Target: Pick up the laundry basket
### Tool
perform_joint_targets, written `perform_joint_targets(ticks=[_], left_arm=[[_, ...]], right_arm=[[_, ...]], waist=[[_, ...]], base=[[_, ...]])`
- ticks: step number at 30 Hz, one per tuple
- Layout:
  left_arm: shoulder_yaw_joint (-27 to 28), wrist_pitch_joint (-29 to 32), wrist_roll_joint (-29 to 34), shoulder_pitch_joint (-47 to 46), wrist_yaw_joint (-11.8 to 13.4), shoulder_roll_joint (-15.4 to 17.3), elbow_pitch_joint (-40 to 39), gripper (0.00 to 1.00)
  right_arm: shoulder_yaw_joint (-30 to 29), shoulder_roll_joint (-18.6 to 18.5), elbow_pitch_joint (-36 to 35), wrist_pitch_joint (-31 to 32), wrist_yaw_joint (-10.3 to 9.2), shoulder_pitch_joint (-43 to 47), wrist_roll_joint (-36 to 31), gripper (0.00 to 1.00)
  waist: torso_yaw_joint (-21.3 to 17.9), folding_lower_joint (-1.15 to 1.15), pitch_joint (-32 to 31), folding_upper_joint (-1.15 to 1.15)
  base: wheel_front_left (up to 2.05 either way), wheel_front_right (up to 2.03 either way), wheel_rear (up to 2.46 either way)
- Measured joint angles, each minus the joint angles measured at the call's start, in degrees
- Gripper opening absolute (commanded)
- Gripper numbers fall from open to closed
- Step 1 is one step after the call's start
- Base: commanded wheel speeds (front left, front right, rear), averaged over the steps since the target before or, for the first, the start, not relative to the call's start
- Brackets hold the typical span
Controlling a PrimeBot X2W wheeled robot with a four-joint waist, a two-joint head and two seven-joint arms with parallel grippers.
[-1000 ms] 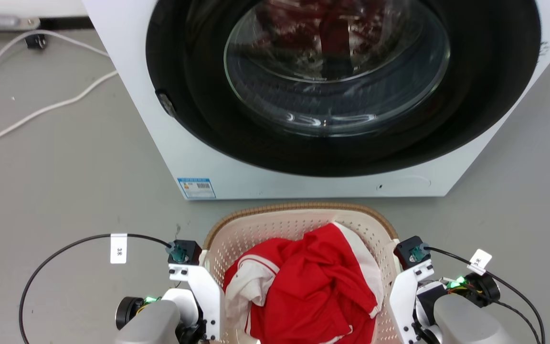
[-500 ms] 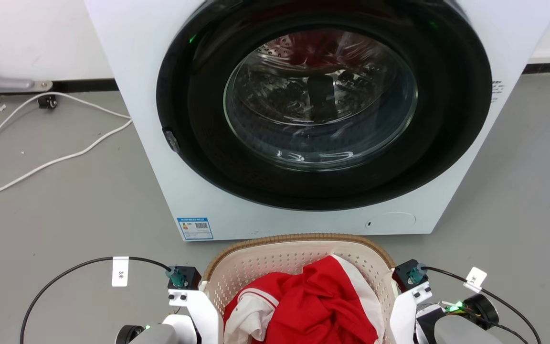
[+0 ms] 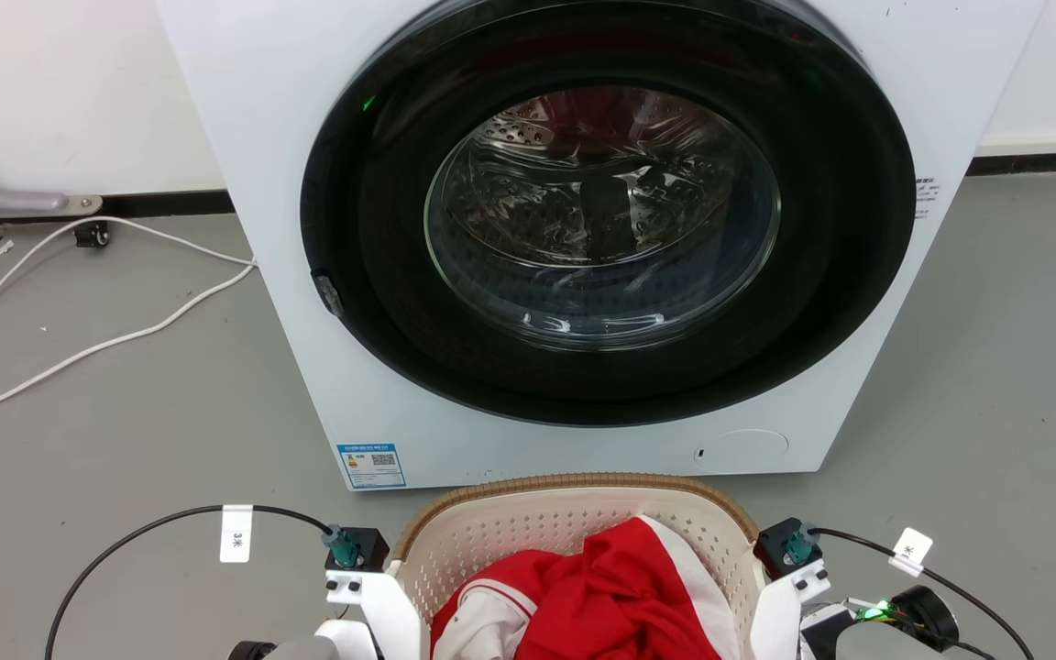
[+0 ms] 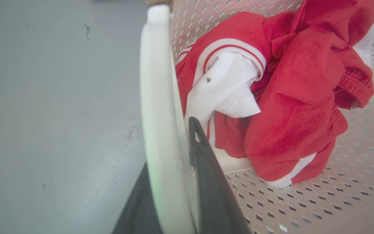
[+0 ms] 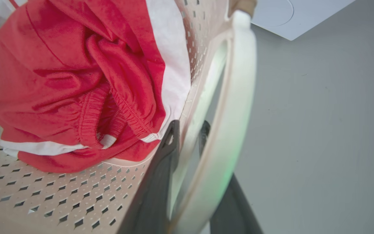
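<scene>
1. Since a second ago the head camera has tipped upward, so more of the washer [image 3: 244,137] and the wall behind it shows. The laundry basket [image 3: 528,541] has kept its place between the two wrists.
2. It sits just in front of the washer's foot, below the door, with red and white clothes [image 3: 620,596] heaped inside. I cannot tell whether it is clear of the floor.
3. The likely trouble is an uneven lift. If one arm leads, the basket tips, a smooth handle could slide through the fingers, and its far rim could knock the washer's front.
4. Both arms flank the basket, fingers pointing down.
   - The left gripper [image 4: 170,152] is clamped on the left loop handle [image 4: 156,97], one finger inside the basket and one outside.
   - The right gripper [image 5: 188,130] pinches the right loop handle [image 5: 235,97].
</scene>
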Motion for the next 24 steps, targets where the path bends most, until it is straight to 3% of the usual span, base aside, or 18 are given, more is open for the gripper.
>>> perform_joint_targets(ticks=[24], left_arm=[[-4.1,-1.1,-4.4,-0.1,0.0,0.3,0.6,0.0]], right_arm=[[7.0,-0.5,0.6,-1.2,0.0,-0.3,7.7,0.0]], waist=[[-0.1,0.0,-0.5,0.0]], base=[[0.0,0.0,0.0]])
